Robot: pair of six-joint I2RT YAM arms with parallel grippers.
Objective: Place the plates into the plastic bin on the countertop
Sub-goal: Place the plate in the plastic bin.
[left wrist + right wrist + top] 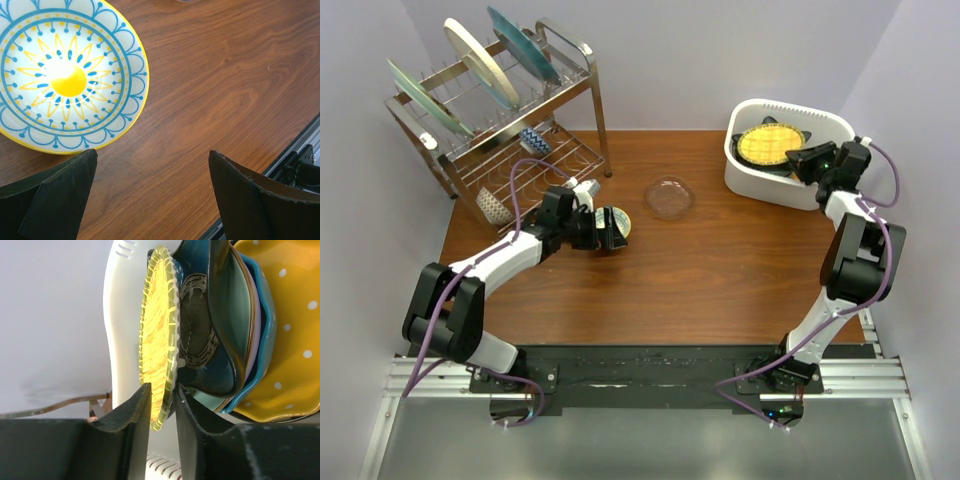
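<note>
The white plastic bin (752, 178) stands at the back right of the wood countertop (720, 270). In it lies a stack of plates with the yellow-brown patterned plate (768, 145) on top. My right gripper (802, 160) reaches over the bin's rim. In the right wrist view the gripper (164, 395) is opening around the rim of that plate (155, 330). Under it are the dark-blue star plate (200, 340), a mint one, the blue scalloped plate (265, 340) and the orange dotted plate (295, 340). My left gripper (615, 228) (152, 165) is open and empty over bare wood.
A small white bowl with a yellow centre (67, 75) sits just beyond the left gripper. A clear glass dish (669, 196) lies mid-table. The wire dish rack (560, 120) at back left holds a mint plate (425, 97), a beige plate (480, 60) and a teal plate (525, 45) on edge.
</note>
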